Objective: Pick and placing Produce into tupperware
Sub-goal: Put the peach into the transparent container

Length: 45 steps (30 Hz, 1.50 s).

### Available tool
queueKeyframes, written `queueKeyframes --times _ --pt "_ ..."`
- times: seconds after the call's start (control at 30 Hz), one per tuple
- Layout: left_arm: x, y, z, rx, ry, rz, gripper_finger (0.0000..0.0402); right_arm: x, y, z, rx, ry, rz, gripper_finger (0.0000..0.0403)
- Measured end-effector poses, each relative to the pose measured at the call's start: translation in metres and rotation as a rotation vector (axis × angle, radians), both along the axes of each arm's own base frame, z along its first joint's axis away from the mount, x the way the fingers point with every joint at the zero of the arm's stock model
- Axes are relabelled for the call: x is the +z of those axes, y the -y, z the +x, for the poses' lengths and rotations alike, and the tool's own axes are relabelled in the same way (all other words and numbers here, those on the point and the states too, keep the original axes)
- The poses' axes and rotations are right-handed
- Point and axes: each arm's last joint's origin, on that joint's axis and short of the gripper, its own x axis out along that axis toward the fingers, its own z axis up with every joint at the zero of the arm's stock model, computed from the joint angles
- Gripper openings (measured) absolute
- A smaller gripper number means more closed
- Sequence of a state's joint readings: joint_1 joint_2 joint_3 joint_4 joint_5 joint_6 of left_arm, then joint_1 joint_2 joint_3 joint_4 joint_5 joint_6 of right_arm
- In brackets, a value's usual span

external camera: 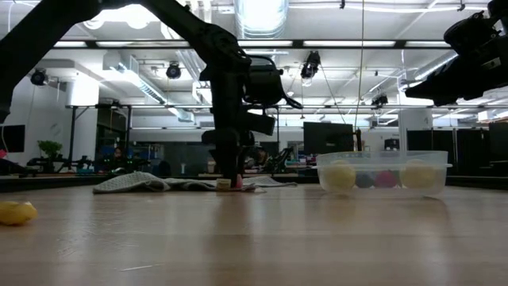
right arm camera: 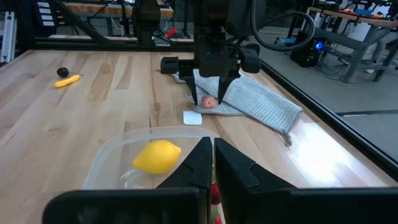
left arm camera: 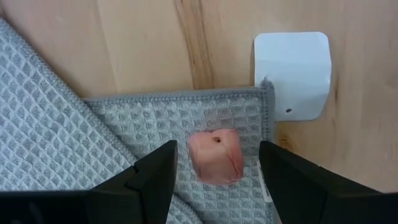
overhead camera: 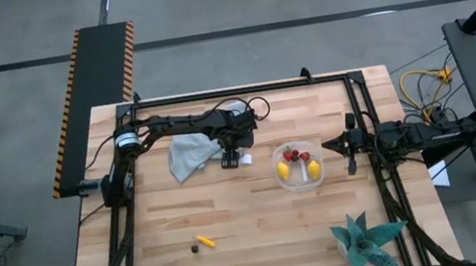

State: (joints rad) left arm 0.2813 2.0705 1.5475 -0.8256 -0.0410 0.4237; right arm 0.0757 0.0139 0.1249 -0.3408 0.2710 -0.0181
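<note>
Two lemons (overhead camera: pixel 283 170) already in tupperware (overhead camera: pixel 302 183). Left claw (left arm camera: pixel 217 177) wide, straddling pink fruit piece (left arm camera: pixel 215 156) on cloth (overhead camera: pixel 191 154) corner; drop straight, pinch fruit only. Right claw (right arm camera: pixel 208 163) shut, waiting beside tupperware.

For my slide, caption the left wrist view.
Open left gripper straddles a pink piece on the grey cloth.

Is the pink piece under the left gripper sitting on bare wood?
No, in the left wrist view the pink piece lies on the grey cloth, between the open left gripper fingers.

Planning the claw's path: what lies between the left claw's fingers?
A pink piece lying on the grey cloth, untouched by the open left claw; the left wrist view shows it.
</note>
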Motion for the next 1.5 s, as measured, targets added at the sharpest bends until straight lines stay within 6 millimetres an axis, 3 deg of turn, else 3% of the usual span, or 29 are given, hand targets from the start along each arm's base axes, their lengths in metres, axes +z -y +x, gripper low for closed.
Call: queueKeyframes --times 0.27,0.7,0.93,1.23,1.5 --pt "0.000 0.000 0.000 -0.001 0.002 0.002 0.0188 0.000 0.000 0.000 0.000 0.000 0.000 0.0009" --pt "0.001 -0.001 0.000 -0.031 -0.014 0.044 0.0049 0.000 0.000 0.000 0.000 0.000 0.000 0.0009" --pt "0.014 0.000 -0.004 -0.043 -0.003 0.059 0.0047 0.000 0.000 0.000 0.000 0.000 0.000 0.0009" --pt "0.047 0.003 -0.012 -0.043 0.067 0.081 0.0043 0.000 0.000 0.000 -0.001 0.000 -0.001 0.0009" --pt "0.069 0.017 -0.008 -0.073 0.158 0.113 0.0043 0.000 0.000 0.000 -0.001 0.000 -0.001 0.0009"
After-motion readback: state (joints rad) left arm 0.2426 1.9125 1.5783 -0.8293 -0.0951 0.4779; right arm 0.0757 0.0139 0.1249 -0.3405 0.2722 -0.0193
